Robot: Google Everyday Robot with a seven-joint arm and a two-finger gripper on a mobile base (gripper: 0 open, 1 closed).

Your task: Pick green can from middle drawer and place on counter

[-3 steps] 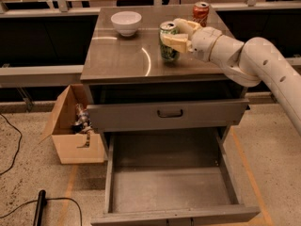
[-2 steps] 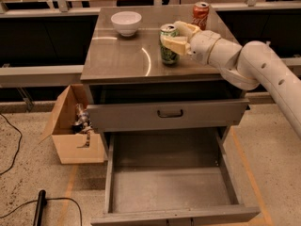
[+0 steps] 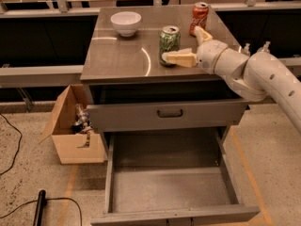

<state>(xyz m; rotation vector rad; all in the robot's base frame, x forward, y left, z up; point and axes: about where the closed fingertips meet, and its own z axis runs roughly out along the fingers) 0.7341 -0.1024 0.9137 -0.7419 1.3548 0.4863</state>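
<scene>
On the desk [image 3: 117, 55], right of centre, we see the green can [image 3: 169, 38] standing upright. It is out of the middle drawer [image 3: 169, 187], which hangs open below with a bare floor. The gripper [image 3: 192, 46] sits just right of the can, low over the desk, jaws spread open and clamping nothing. The nearer finger [image 3: 178, 58] lies across the can's base; we cannot tell if it touches. We judge the placing done and the release as the step in hand. To do it well we hold the jaws wide and back the arm off to the right along its own line, no sideways sweep, so the near finger doesn't drag or tip the can. Mind the red can [image 3: 199, 18] just behind the far finger. White bowl [image 3: 125, 22] is well apart, no risk.
</scene>
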